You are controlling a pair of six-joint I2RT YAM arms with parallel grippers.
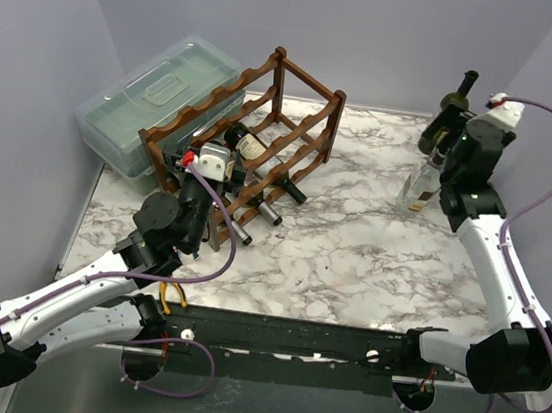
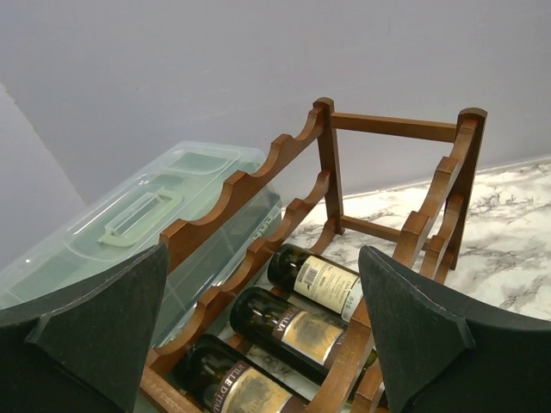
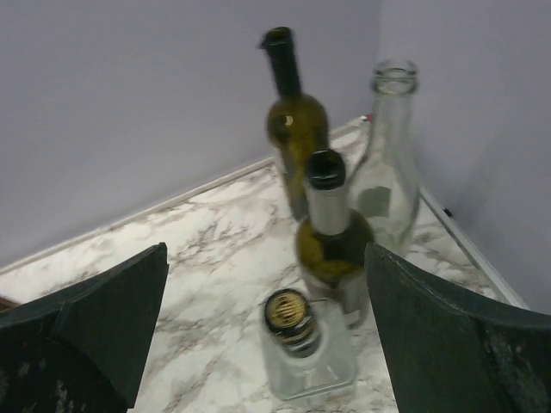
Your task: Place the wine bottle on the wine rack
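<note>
The dark reddish-brown wine rack (image 1: 296,128) stands at the back left of the marble table and shows in the left wrist view (image 2: 293,146). Three dark bottles (image 2: 293,331) lie in its bottom tier. My left gripper (image 2: 263,344) is open and empty, just in front of the rack. Several upright bottles stand at the back right: a square clear one (image 3: 310,357) with a gold cap, an olive one (image 3: 331,237), a dark green one (image 3: 293,116) and a clear one (image 3: 387,163). My right gripper (image 3: 267,344) is open above the square clear bottle, apart from it.
A translucent lidded plastic box (image 1: 158,101) sits left of the rack, touching or nearly touching it. The walls close in at the back and right, near the standing bottles (image 1: 432,170). The black rail (image 1: 290,334) runs along the near edge.
</note>
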